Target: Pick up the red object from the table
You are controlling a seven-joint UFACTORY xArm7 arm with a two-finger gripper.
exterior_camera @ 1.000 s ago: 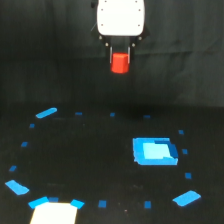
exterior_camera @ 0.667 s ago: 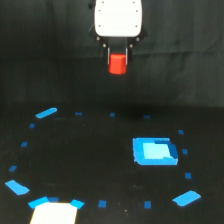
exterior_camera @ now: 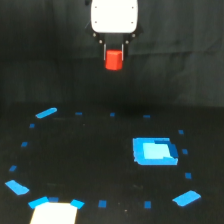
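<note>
The red object (exterior_camera: 114,59), a small red-orange block, hangs high above the black table (exterior_camera: 95,160), held between the fingers of my gripper (exterior_camera: 114,56). The gripper is shut on it, under the white arm head (exterior_camera: 114,16) at the top middle of the exterior view. The block is well clear of the table surface, in front of the black curtain.
A flat bright-blue square piece (exterior_camera: 154,151) lies on the table at the exterior view's right. Blue tape squares and strips (exterior_camera: 46,113) ring the table. A white patch (exterior_camera: 54,213) sits at the front left edge.
The gripper, still holding the red block, has shifted very slightly; the block stays raised above the table.
</note>
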